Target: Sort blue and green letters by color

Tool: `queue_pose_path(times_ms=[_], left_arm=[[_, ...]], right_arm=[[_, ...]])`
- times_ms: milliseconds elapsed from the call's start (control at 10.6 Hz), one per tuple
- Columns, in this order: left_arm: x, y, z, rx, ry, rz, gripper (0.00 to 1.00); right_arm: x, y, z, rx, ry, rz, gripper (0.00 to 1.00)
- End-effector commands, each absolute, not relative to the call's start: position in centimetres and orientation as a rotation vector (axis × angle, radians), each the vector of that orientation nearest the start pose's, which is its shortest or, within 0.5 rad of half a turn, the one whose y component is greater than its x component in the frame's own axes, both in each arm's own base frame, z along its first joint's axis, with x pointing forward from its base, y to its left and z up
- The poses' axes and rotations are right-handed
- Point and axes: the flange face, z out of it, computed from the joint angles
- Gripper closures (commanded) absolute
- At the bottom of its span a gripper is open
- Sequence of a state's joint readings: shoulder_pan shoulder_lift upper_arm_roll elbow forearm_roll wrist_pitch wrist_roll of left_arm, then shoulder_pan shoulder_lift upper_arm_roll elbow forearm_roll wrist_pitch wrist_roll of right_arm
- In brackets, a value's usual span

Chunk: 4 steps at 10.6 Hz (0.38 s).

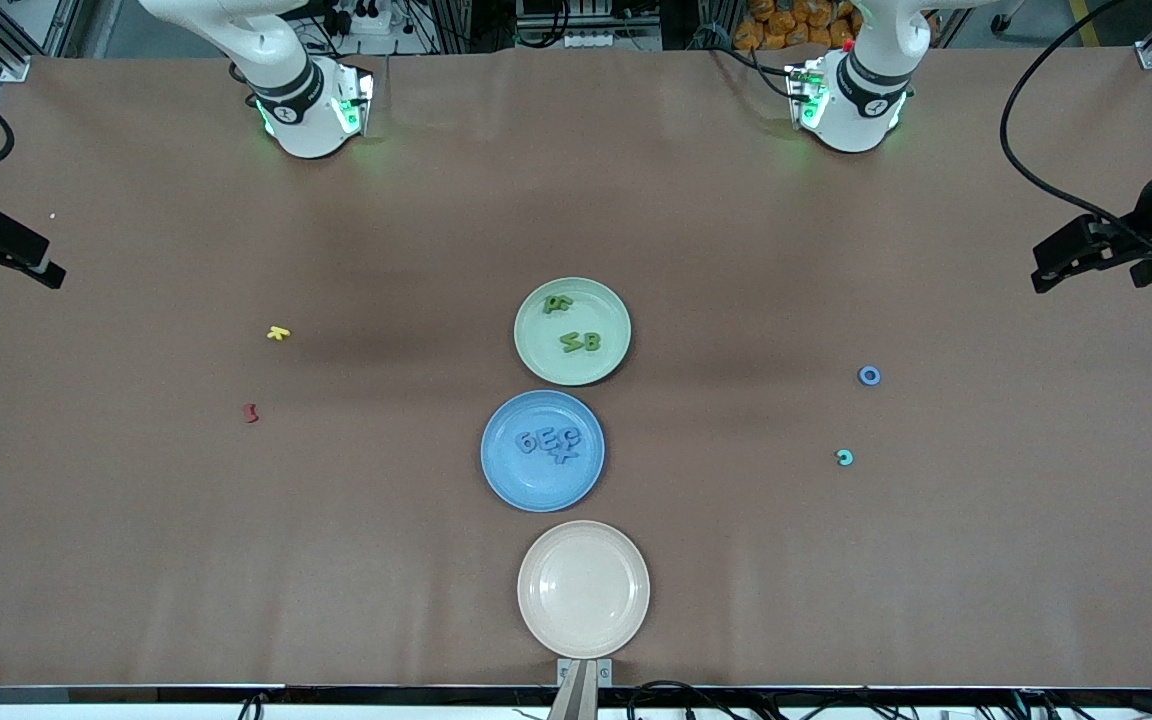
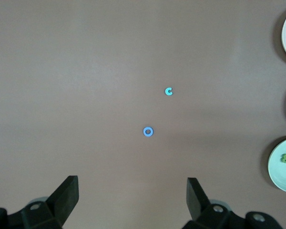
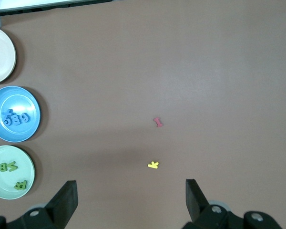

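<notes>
Blue letters [image 1: 548, 443] read 6, E, C, X; green letters [image 1: 572, 325] perhaps B

light: even, overhead | shadows: soft, faint | glare: none | focus: sharp

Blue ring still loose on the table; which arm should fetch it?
Left. The blue ring lies toward the left arm's end, under the open left gripper; the open right gripper waits over the other end.

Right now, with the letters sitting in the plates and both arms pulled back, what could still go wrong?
1. The teal c, loose near the blue ring toward the left arm's end, looks bluish and might get wrongly dropped into the blue plate.
2. The blue letters lie crowded, the X touching its neighbours; another drop could knock them.
3. The open left gripper hangs over that ring.
</notes>
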<state>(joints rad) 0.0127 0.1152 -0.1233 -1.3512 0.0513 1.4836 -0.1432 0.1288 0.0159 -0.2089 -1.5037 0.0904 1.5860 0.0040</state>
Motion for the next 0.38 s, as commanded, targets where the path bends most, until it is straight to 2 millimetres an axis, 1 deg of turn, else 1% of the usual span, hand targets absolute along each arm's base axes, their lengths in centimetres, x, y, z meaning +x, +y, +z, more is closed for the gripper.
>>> queue_pose_path(times_ms=[0, 284], left_arm=[[56.71, -5.23, 66.44, -3.128, -0.018, 0.004, 0.00], [56.68, -5.47, 66.52, -3.129, -0.011, 0.002, 0.00]], right_arm=[[55.79, -3.19, 65.15, -3.084, 0.135, -0.102, 0.00], [55.74, -3.20, 64.83, -3.110, 0.128, -0.080, 0.00]])
